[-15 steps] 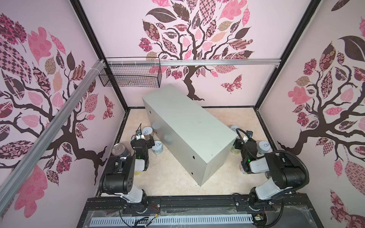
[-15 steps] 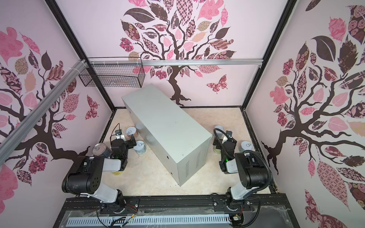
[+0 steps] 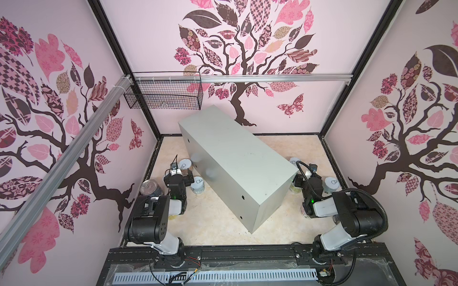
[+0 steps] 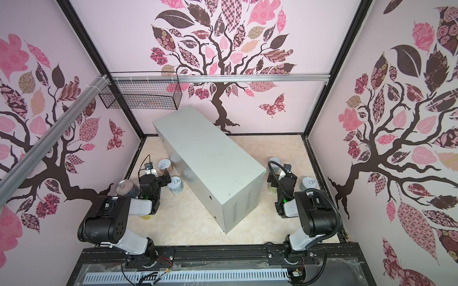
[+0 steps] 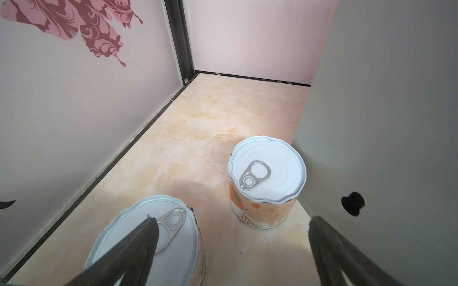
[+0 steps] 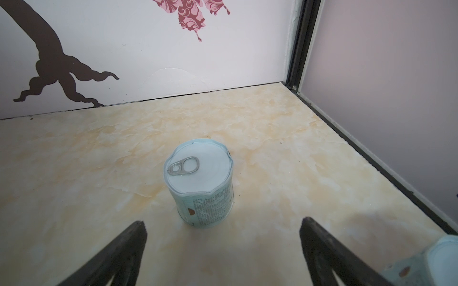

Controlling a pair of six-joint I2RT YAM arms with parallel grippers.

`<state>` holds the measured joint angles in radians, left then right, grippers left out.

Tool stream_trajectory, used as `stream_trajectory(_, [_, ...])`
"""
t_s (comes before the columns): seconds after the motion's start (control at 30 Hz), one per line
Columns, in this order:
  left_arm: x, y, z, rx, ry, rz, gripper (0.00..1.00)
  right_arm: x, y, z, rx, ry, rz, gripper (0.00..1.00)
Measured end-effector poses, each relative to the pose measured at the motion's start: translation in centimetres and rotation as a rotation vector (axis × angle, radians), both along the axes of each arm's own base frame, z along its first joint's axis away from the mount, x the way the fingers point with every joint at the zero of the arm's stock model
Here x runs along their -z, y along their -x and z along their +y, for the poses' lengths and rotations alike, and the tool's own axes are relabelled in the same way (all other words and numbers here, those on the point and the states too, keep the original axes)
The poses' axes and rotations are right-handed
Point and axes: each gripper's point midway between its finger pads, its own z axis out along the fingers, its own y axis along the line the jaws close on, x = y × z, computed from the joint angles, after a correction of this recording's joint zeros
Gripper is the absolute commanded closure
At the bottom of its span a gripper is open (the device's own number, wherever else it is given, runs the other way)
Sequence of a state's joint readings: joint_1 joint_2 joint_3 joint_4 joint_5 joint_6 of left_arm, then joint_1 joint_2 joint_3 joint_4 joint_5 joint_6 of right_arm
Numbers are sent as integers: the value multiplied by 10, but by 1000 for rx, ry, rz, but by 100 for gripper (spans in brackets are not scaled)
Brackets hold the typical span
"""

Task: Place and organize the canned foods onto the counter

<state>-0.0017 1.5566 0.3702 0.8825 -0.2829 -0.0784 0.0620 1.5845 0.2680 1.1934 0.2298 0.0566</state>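
Observation:
The counter (image 3: 238, 158) (image 4: 210, 158) is a long pale grey-green box lying diagonally on the floor, its top bare. Short white-lidded cans stand on the floor on both sides of it. In both top views my left gripper (image 3: 179, 174) (image 4: 158, 179) hangs open beside two of the cans (image 3: 185, 164) (image 3: 198, 182) and a taller dark can (image 3: 149, 187). In the left wrist view an orange-labelled can (image 5: 266, 170) stands ahead of the open gripper (image 5: 233, 230), and a nearer can (image 5: 173, 242) lies under one finger. My right gripper (image 3: 308, 174) (image 6: 223, 230) is open in front of a pale blue can (image 6: 200, 173).
A black wire basket (image 3: 163, 92) hangs on the back wall's rail. More cans stand near the right arm (image 3: 331, 183) (image 3: 294, 161) (image 6: 441, 260), and others are partly hidden under both arms. The counter's side (image 5: 384, 123) is close to the left gripper. Walls enclose the floor.

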Motion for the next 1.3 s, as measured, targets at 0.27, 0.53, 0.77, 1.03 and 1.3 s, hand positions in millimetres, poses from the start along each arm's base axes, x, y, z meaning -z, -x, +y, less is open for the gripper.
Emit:
stream_trajectory(0.27, [1,0,-1,4,2,3,2,0,0,0,0,0,0,0])
stream_trajectory(0.53, [2,0,-1,7,3,7,2,0,0,0,0,0,0,0])
stream_trajectory(0.77, [5,3,2,-13,2,54,2,-16,3,-10,64,-23,26,0])
stream_trajectory(1.03, [-64,-9,12,-93,54,8,2,-57,-2,-23,175,-105,43,0])
stream_trajectory(1.3, [-117,6,4,-144,195,24,2,-76,30,-22,209,-269,103,0])
